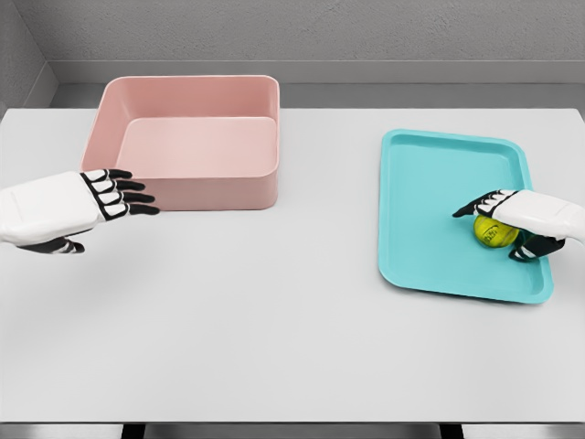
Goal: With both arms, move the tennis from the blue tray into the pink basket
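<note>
From the head view, you see the tennis ball (494,232) lying in the blue tray (430,183), on its right half toward the near edge. Your right robot hand (512,219) sits over the ball, fingers spread open around it, not yet gripping it. The pink basket (183,142) stands well apart at the far left of the white surface (274,320). Your left robot hand (105,197) hovers just beside the basket's near left corner, fingers stretched out flat and holding nothing.
</note>
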Robot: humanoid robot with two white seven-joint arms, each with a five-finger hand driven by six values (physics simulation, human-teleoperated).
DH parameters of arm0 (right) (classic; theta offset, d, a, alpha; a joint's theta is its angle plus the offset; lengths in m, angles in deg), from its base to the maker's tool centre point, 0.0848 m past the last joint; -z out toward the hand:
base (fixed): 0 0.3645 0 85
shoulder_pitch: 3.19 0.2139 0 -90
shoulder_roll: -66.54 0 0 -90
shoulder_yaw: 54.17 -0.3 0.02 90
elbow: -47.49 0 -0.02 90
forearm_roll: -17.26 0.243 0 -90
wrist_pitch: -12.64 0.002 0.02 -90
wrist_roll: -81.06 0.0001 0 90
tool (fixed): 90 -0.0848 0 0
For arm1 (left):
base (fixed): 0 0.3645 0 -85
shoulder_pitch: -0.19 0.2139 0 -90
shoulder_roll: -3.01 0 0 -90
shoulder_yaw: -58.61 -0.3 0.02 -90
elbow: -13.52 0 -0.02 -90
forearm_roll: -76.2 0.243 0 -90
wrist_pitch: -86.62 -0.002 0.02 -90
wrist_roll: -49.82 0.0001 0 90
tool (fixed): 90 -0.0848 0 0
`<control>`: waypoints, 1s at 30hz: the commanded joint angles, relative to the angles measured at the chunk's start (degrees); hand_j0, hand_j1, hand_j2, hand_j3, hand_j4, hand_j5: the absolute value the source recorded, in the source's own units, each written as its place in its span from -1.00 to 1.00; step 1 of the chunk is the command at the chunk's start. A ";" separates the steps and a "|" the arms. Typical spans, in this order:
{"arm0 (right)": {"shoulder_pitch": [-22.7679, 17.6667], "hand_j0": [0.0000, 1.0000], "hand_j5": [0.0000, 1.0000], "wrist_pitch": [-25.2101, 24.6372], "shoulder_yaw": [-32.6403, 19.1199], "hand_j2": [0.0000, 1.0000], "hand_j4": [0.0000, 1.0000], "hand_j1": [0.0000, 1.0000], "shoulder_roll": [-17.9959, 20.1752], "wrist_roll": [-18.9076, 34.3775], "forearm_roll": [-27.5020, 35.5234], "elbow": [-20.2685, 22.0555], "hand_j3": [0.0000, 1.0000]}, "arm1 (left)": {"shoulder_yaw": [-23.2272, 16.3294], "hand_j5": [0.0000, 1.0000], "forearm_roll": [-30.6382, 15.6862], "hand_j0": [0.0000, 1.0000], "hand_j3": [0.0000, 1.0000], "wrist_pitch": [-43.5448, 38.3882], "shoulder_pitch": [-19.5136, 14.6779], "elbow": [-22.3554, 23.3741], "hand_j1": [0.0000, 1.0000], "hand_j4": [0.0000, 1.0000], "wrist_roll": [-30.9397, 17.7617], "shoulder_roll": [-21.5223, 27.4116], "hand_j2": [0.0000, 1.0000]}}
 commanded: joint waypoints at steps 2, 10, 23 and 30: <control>0.00 0.76 0.76 -0.06 -0.21 0.76 0.76 0.76 0.11 0.08 0.36 -0.13 0.76 | 0.02 1.00 -0.34 1.00 1.00 -0.07 0.00 0.00 1.00 1.00 0.03 -0.02 1.00; 0.00 0.57 0.57 -0.06 -0.21 0.57 0.57 0.57 0.20 0.17 0.27 -0.13 0.57 | 0.03 1.00 -0.34 1.00 1.00 -0.07 0.00 0.08 1.00 1.00 0.03 -0.11 1.00; 0.00 0.12 0.12 -0.06 -0.48 0.12 0.12 0.12 0.11 0.08 -0.61 -0.13 0.12 | 0.03 1.00 -0.43 1.00 1.00 -0.07 0.00 0.08 1.00 1.00 0.03 -0.20 1.00; 0.00 -0.02 -0.02 -0.06 -2.41 -0.02 -0.02 -0.02 0.11 0.25 -0.52 0.31 -0.02 | 0.03 1.00 -0.43 1.00 1.00 -0.07 -0.09 0.08 1.00 1.00 0.03 -0.28 1.00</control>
